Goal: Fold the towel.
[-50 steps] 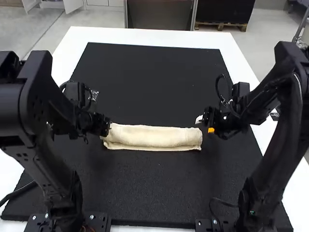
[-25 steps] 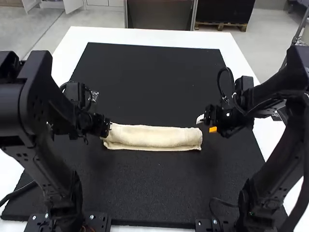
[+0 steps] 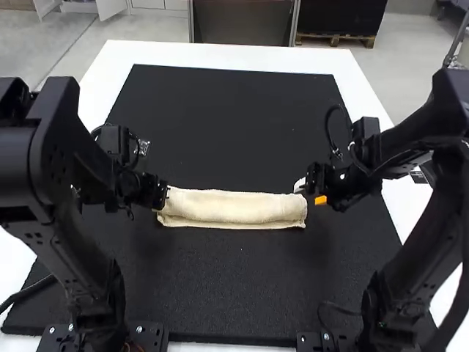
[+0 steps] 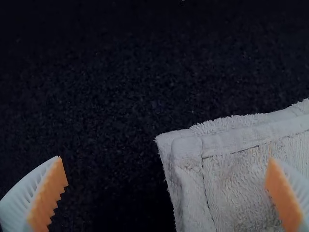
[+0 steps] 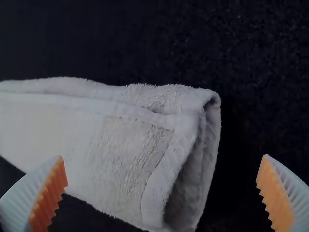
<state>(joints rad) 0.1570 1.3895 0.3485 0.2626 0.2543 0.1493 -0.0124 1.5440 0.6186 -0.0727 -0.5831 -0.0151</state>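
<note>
A cream towel [image 3: 231, 208] lies on the black mat as a narrow strip, folded in layers along its length. My left gripper [image 3: 165, 193] is at the strip's left end, my right gripper [image 3: 308, 192] at its right end. In the left wrist view the left gripper [image 4: 166, 176] is open, one finger over the towel [image 4: 241, 188] and the other over bare mat. The right gripper [image 5: 161, 174] also stands open, with the end of the towel [image 5: 120, 159] between its spread fingers, ungripped. The layers gape at that end.
The black mat [image 3: 220, 117] covers most of the white table [image 3: 220, 55] and extends in front of and behind the towel. Both arms' forearms reach in from the sides. A cable lies by the right arm's base.
The right gripper first drew slightly away from the towel's right end, then came back toward it. The left arm and the towel have kept their places.
</note>
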